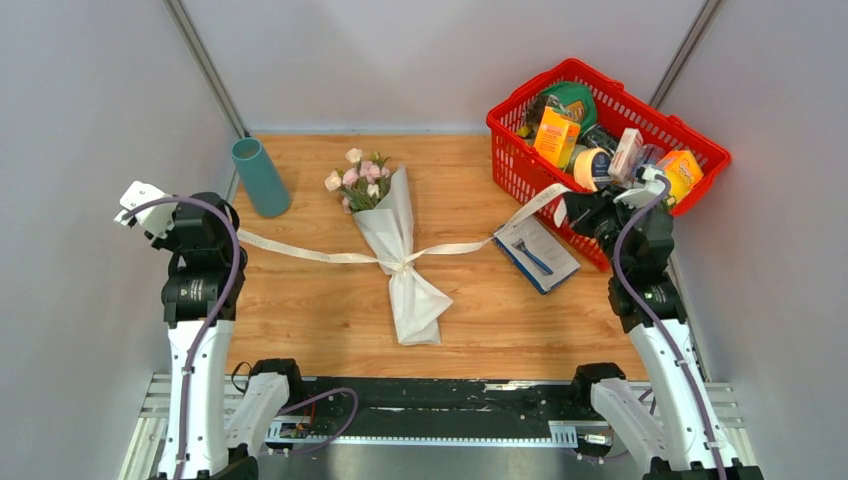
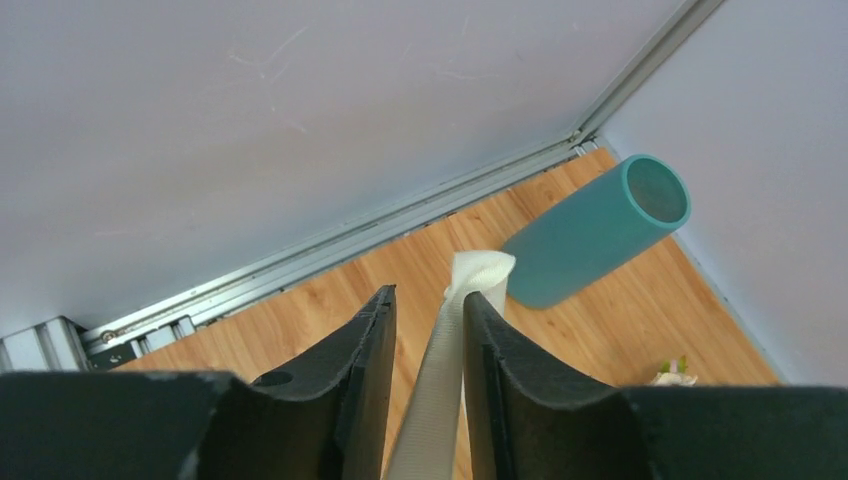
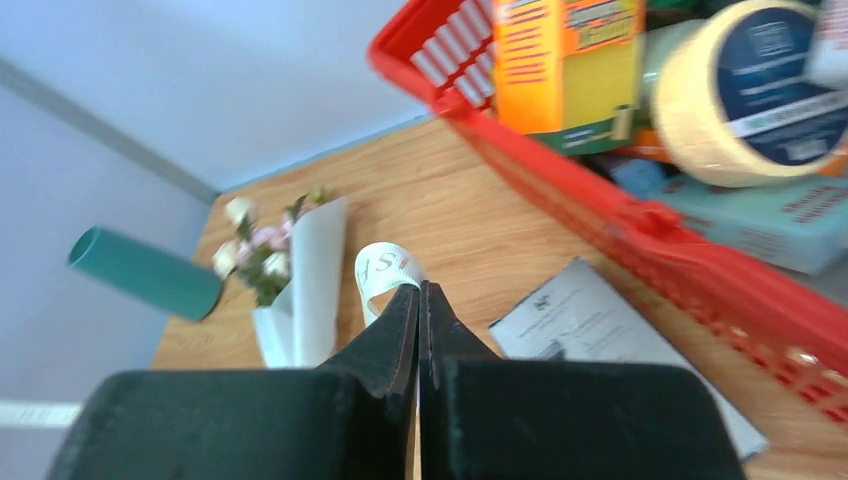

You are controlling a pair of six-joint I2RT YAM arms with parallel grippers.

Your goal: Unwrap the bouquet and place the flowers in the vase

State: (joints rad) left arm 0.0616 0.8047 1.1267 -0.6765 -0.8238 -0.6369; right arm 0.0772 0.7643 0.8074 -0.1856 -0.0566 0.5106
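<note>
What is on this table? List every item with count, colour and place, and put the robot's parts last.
paper-wrapped bouquet of roses: one, white cone with pink and cream blooms, lying mid-table
cream ribbon: one, knotted round the cone, ends stretched out left and right
cylindrical vase: one, teal, upright at the far left
plastic basket: one, red, far right, filled with packaged goods
cardboard boxes: three, two orange and one white, in the basket
tape roll: one, cream-yellow, in the basket
flat printed pack: one, white with a dark blue edge, just in front of the basket
wooden table: one, light brown
left gripper: one, black, open, ribbon running between its fingers
right gripper: one, black, shut on the ribbon's other end
</note>
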